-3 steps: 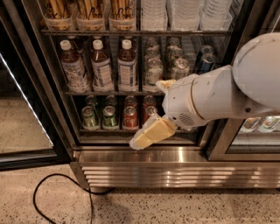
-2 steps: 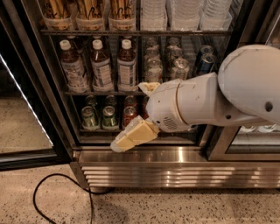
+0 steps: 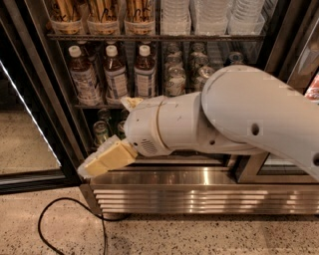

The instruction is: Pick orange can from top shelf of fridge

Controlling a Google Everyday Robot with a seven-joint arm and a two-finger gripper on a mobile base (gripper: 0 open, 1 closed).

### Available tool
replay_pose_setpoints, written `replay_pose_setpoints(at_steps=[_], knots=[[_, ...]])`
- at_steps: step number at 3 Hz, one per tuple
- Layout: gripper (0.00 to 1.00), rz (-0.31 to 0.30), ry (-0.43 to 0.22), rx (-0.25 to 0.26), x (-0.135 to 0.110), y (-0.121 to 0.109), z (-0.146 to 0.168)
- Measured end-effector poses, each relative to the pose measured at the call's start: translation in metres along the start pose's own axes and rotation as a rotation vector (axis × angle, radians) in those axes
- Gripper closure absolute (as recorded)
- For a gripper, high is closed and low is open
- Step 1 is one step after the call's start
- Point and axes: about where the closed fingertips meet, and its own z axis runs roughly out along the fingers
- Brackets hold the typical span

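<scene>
Cable [image 3: 55, 215]: a black lead lay looped on the floor off the left front corner of the fridge [image 3: 199, 191] base, clear of the robot.
Gripper [image 3: 105, 159]: over the last second it had swung left and slightly down, from before the middle of the bottom rack to the base's left front corner. It held nothing that showed; it was fully open.
Orange can [image 3: 101, 14]: judged to be one of three amber-and-cream bodies in a row at the left end of the top shelf [image 3: 199, 38], their tops cut off; untouched, well above the gripper.
Bottles [image 3: 115, 74]: three white-capped bottles stood on the middle rack's left half, between can and gripper.
Arm [image 3: 239, 119]: it had followed leftward and covered the lower racks' right side.
Meaning: the sweep looked like repositioning, not reaching; the pick had not begun, and a rise to the top shelf's left end was needed.
</scene>
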Motion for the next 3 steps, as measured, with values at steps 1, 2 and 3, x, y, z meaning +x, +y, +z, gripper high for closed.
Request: replay_pose_setpoints(at_steps=[1,2,3], knots=[[0.0,0.012,-0.044,0.029,-0.027,0.015,0.022],[0.0,0.04,-0.074,0.122,-0.052,0.013,0.033],[0.0,0.066,-0.108,0.225,-0.071,0.002,0.037]])
